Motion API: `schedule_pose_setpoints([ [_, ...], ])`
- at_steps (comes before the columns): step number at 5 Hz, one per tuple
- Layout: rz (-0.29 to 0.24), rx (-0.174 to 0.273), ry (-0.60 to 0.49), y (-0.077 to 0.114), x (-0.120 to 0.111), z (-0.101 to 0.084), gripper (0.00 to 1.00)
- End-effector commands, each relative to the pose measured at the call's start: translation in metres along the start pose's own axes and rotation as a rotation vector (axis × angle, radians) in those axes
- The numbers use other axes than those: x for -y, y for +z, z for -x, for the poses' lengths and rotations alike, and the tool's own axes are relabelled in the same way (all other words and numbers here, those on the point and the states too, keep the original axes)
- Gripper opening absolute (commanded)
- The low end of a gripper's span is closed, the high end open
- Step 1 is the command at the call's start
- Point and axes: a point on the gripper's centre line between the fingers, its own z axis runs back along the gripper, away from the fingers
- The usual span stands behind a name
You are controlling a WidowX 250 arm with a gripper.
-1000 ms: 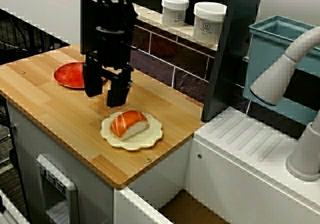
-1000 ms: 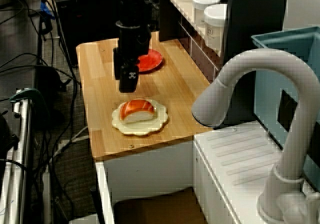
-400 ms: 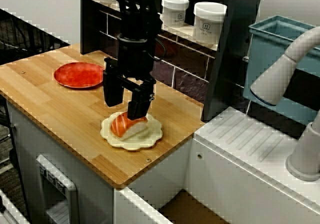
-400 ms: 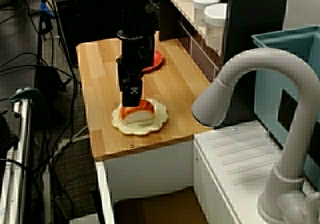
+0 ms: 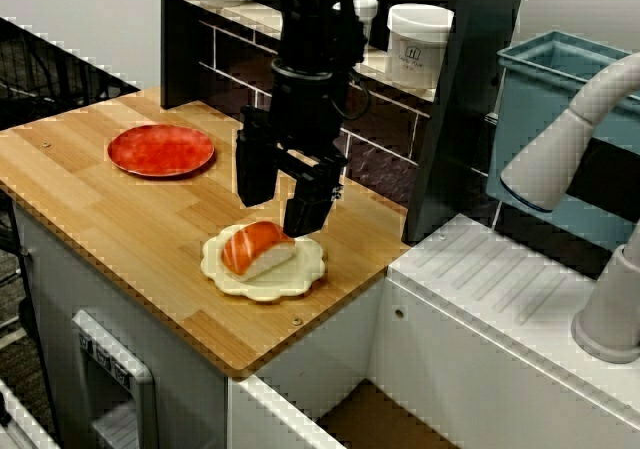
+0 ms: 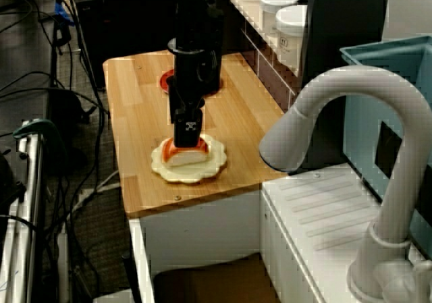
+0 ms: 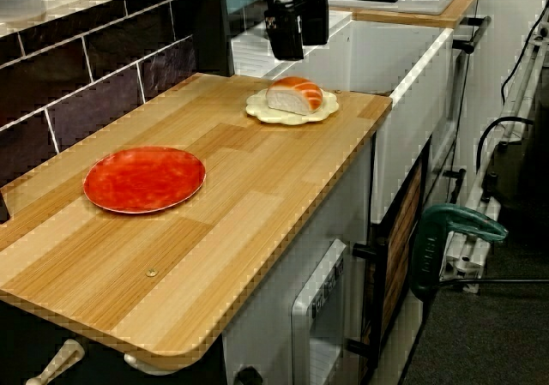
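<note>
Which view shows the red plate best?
The low view along the counter: the red plate is near, whole, unblocked. The high view shows it whole but farther. The sink-side view shows only a sliver behind the arm.

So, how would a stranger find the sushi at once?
Find the wooden counter. A scalloped cream plate lies at its end nearest the faucet. The sushi on it is orange over white; the red plate is bare.
</note>
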Motion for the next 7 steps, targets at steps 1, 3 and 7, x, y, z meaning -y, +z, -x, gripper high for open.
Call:
schedule_pose_setpoints([
  [1, -0.079, 0.177, -0.064, 0.034, 0.006, 0.012, 1.0],
  [3, -0.095, 0.246, -0.145, 0.058, -0.003, 0.008, 1.0],
  [7, -0.008, 0.185, -0.133, 0.054, -0.019, 0.005, 1.0],
])
